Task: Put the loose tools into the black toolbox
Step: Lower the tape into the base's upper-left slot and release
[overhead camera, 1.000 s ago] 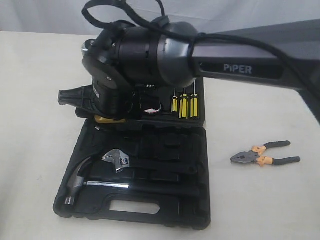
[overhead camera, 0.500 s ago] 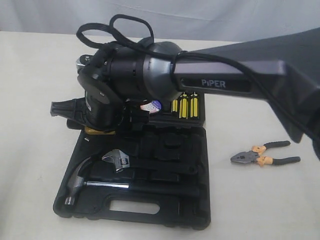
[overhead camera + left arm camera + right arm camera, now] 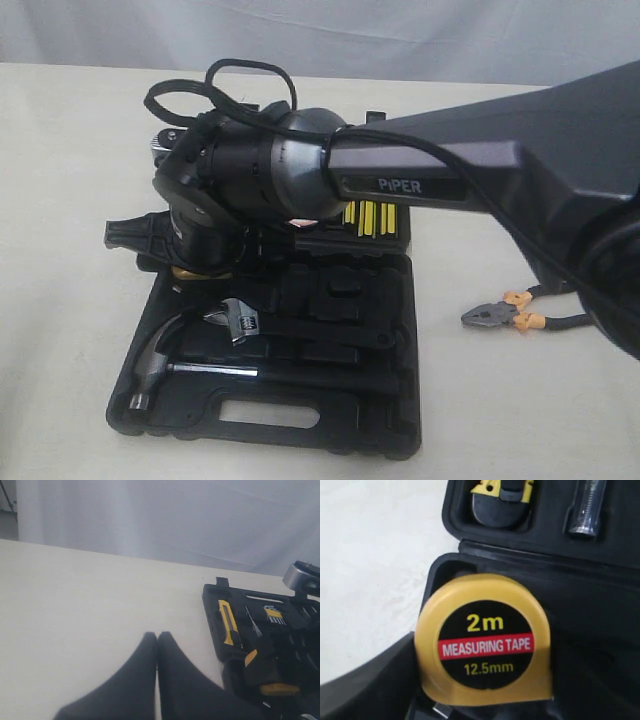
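Hovering over black toolbox [image 3: 300,425], right gripper [image 3: 200,260] fingers clamped on yellow tape measure [image 3: 485,640], left gripper [image 3: 157,636] fingers pressed together, empty, pliers [image 3: 505,313] lying on table [image 3: 70,380] alongside.

The right arm [image 3: 500,160] is marked "PiPER"; the yellow tape measure [image 3: 485,640] label reads "2m", "MEASURING TAPE" and "12.5mm".

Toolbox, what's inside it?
A hammer, a wrench, screwdrivers and a knife sit inside; the tape measure is at a slot. The arm covers part of the toolbox.
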Robot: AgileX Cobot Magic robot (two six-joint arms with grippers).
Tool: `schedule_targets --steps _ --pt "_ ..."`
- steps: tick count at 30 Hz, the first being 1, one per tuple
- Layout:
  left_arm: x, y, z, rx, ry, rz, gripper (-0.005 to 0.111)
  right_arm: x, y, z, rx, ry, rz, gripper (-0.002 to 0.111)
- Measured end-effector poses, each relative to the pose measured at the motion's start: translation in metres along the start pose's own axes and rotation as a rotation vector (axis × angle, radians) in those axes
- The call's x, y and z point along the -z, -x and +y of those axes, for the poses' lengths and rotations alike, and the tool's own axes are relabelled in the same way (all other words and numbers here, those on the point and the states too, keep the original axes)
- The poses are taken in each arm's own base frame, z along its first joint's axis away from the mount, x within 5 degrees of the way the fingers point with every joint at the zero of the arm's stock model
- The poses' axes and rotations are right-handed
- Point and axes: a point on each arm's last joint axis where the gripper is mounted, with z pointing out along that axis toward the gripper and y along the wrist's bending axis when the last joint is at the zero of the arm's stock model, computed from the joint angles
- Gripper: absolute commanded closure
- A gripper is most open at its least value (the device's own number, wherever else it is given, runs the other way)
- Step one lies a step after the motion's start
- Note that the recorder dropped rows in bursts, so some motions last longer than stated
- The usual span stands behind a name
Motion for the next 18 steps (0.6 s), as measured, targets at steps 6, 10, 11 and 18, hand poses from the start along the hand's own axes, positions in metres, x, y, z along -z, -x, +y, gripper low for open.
schedule_targets --steps 6,10,11,18 --pt "0.0000 0.0000 0.0000 0.000 0.000 0.000 0.107 -0.0009 0.0015 0.0021 0.008 0.024 -0.019 0.107" --pt "0.0000 0.0000 0.0000 0.000 0.000 0.000 0.107 -0.0027 0.0011 0.0023 0.037 0.026 -0.020 0.083" --pt "0.0000 0.0000 0.0000 0.000 0.000 0.000 0.107 -0.0027 0.0012 0.0025 0.040 0.028 -0.021 0.077" --pt "0.0000 0.0000 0.0000 0.000 0.000 0.000 0.107 -0.0027 0.0007 0.0027 0.034 0.030 -0.016 0.033"
